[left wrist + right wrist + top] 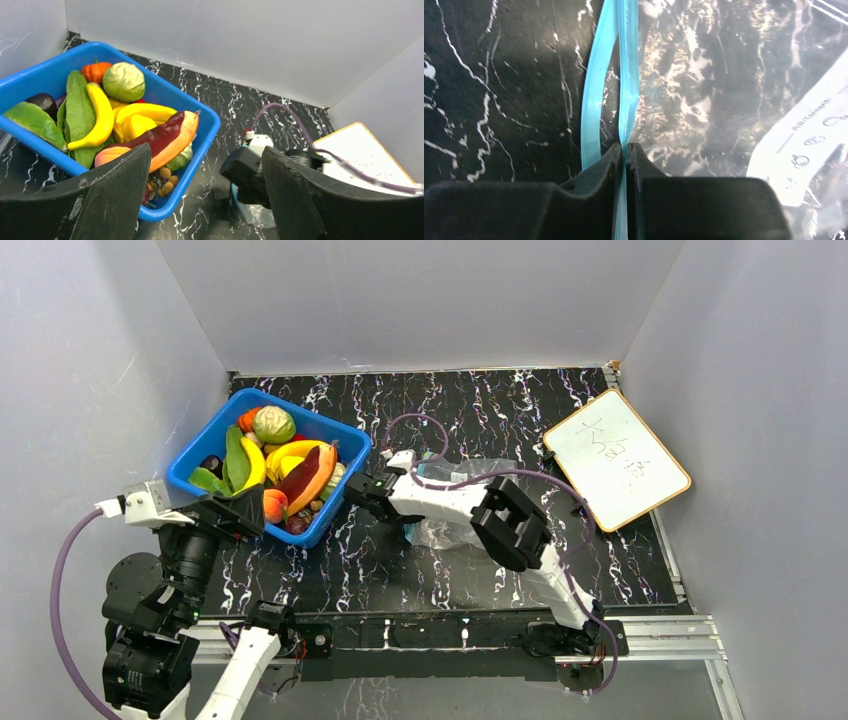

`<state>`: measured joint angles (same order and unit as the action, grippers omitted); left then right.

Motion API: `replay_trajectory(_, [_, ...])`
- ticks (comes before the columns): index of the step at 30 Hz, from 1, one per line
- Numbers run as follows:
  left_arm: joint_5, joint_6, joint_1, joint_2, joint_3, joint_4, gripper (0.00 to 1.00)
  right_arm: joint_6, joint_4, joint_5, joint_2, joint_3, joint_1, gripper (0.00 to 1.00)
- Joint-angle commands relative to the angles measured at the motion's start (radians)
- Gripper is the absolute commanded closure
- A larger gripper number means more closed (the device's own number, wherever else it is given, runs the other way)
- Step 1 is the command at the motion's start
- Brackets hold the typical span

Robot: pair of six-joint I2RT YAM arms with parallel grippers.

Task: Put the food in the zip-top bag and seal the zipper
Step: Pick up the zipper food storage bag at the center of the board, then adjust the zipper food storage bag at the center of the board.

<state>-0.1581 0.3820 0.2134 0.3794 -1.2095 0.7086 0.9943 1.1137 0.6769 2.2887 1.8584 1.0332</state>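
At the left edge of the zip-top bag (pixel 446 532), mid-table: right gripper (pixel 625 150) is clamped on the zipper (pixel 626 75). In the right wrist view the two black fingertips (pixel 604 162) are pressed together with almost no gap, and one teal strip runs straight down between them. The second teal strip bows out to the left of the pinched one and rejoins it towards the top of that view, so the mouth is parted along this stretch. Only one strip can be confirmed between the pads.

Bag relative to the tool: the clear film lies flat on the black marbled table (pixel 480 400), extending to the right of the fingers in the wrist view; its white label (pixel 804 150) sits further right. From above, the right arm crosses over the bag and hides its middle.

Left gripper (pixel 205 151): jaws spread wide, nothing between them, touching nothing. It hovers just in front of the near corner of the blue bin (pixel 50 75).

Food (pixel 140 125): all of it that shows lies in the bin, including a yellow banana (pixel 102 117) and a pale cabbage-like piece (pixel 124 81). The bin stands just left of the bag, close beside the right gripper. None visible inside the bag.

A whiteboard (pixel 615 458) lies at the table's right side.
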Motion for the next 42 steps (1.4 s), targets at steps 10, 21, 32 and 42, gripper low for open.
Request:
replay_trajectory(10, [0.044, 0.131, 0.006, -0.055, 0.172, 0.028, 0.26, -0.265, -0.38, -0.116, -0.469, -0.364, 0.001, 1.0])
replay_trajectory(21, [0.345, 0.357, 0.007, 0.051, 0.302, -0.085, 0.3, -0.452, -0.807, -0.433, -0.911, -0.711, 0.031, 1.0])
replay_trajectory(32, [0.659, 0.523, 0.007, 0.202, 0.477, -0.35, 0.32, -0.447, -0.961, -0.446, -1.002, -0.782, 0.106, 1.0])
replay_trajectory(42, [0.659, 0.551, 0.007, 0.265, 0.593, -0.431, 0.37, -0.412, -0.984, -0.44, -0.995, -0.773, 0.13, 1.0])
